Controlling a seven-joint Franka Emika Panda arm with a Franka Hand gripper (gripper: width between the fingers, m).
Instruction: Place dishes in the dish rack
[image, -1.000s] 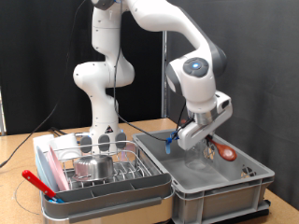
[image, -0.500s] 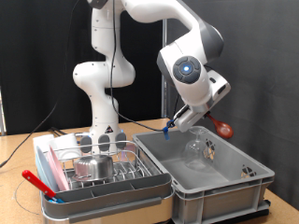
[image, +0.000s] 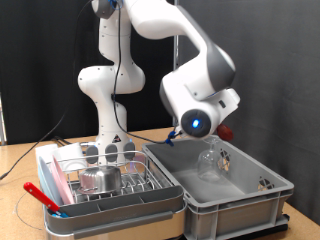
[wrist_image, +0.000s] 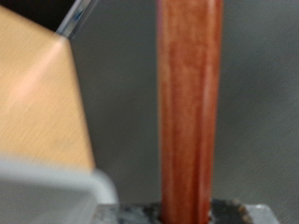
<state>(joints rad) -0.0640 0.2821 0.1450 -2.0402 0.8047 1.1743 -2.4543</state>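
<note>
Red-brown utensil handle (wrist_image: 190, 112) fills the wrist view; end effector (image: 222, 133) grips it.

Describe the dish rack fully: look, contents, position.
The dish rack is a silver wire frame with rows of prongs, sitting in a pale rectangular tray with a grey rim at the exterior view's lower left, beside the grey plastic bin. A pink plate stands on edge in it, a shiny steel cup lies among the prongs, and a red utensil rests across its near corner. The gripper is not at it.
</note>
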